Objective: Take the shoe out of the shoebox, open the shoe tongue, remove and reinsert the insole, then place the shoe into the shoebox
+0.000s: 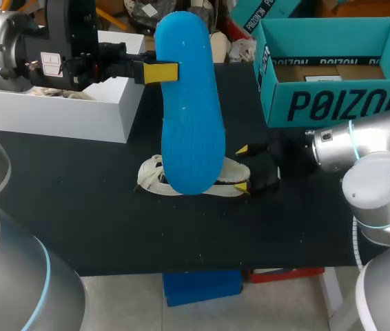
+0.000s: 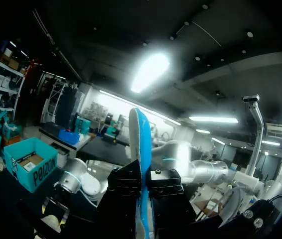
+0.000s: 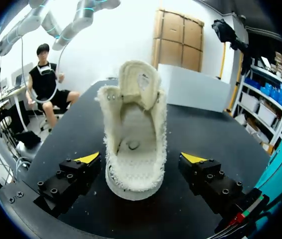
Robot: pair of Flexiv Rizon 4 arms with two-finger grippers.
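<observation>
Head view: the left gripper (image 1: 160, 72) pinches the blue insole (image 1: 189, 103) at its 9 o'clock edge and holds it upright above the table (image 1: 78, 200). Its lower end hangs right over the white shoe (image 1: 150, 178). The right gripper (image 1: 242, 168) lies low at the shoe's 3 o'clock end, one yellow tip to each side. The teal shoebox (image 1: 333, 103) sits open at about 2 o'clock from the shoe, and a white box (image 1: 64, 107) at about 10 o'clock.

The insole looks to be out, so I judge the step in hand to be putting it back. To do it well, tip the lower end of the insole down into the shoe's mouth and slide it flat toward the toe. Let go only once it is seated. The other arm should steady the shoe so it does not skid.

Left wrist view: the insole runs edge-on straight out between the two dark fingers, which press on it from both sides — a firm pinch.

Right wrist view: the shoe stands just ahead of the gripper with its mouth facing the camera and its tongue (image 3: 138, 79) lifted at 12 o'clock. The footbed inside looks bare. The jaws are spread wide, with a tip at 9 o'clock and one at 3 o'clock of the near end — close beside it, gripping nothing.
</observation>
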